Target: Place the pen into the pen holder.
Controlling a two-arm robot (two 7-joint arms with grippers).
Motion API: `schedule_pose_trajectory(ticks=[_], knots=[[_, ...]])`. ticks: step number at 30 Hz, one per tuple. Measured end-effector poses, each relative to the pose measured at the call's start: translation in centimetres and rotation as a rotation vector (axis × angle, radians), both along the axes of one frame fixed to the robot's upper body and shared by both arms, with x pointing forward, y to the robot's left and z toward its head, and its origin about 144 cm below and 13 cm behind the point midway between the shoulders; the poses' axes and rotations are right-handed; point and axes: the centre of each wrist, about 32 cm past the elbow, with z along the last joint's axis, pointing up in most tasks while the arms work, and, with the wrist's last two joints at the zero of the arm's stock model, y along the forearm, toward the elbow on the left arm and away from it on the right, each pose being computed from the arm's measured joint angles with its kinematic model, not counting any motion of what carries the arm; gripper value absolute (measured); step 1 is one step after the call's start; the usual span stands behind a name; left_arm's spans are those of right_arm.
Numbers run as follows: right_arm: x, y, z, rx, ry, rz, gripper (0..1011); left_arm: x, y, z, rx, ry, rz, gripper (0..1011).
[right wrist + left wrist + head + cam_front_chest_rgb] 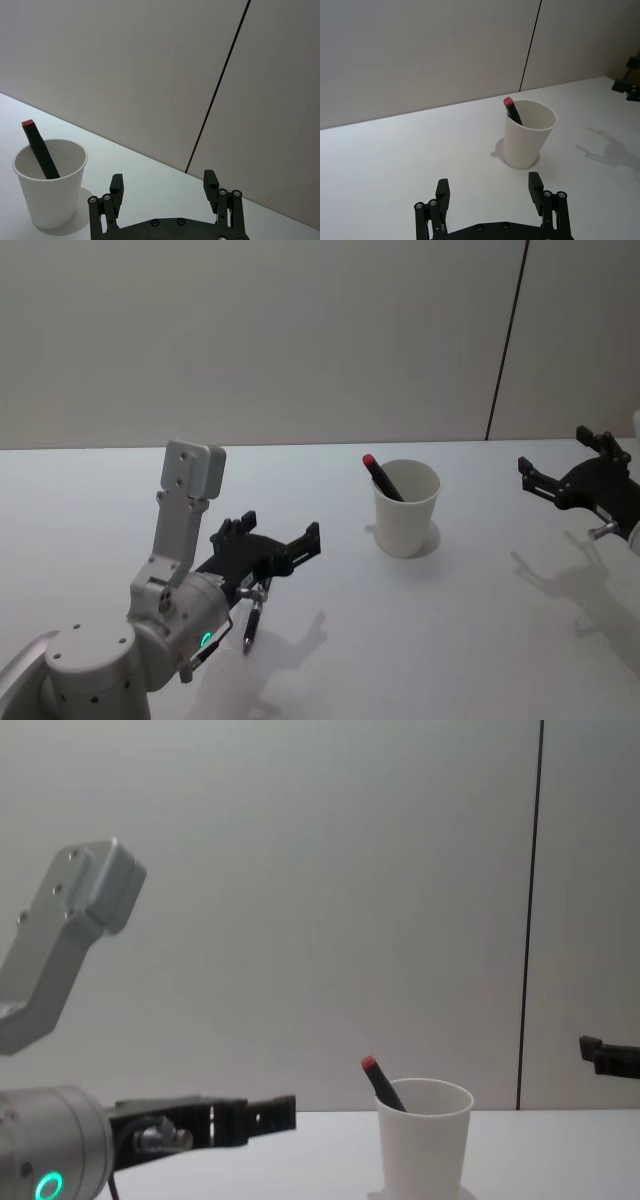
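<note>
The pen holder [408,515] is a white paper cup standing upright at the middle of the white table. A black pen [384,478] with a red cap stands tilted inside it, leaning on the rim's left side; the cup hides its lower part. The left wrist view has the same cup [526,137] and pen [512,111] ahead of my left gripper [489,182]. That left gripper [283,530] hovers open and empty, left of the cup and nearer to me. My right gripper [555,450] is open and empty far to the right, and its wrist view looks at the cup [49,185] and pen [41,152].
A dark slender piece with a silver end [252,625] sits under my left wrist; whether it is a pen on the table or part of the arm is unclear. The bare white table [470,630] stretches around the cup. A plain wall with a dark vertical seam [508,340] stands behind.
</note>
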Motion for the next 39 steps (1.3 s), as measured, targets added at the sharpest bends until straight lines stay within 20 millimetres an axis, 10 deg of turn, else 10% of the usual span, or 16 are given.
schedule_pose_trajectory(ticks=[39], knots=[[0.0, 0.0, 0.0, 0.000, 0.000, 0.000, 1001, 0.2, 2.1, -0.7, 0.172, 0.244, -0.013, 1004]])
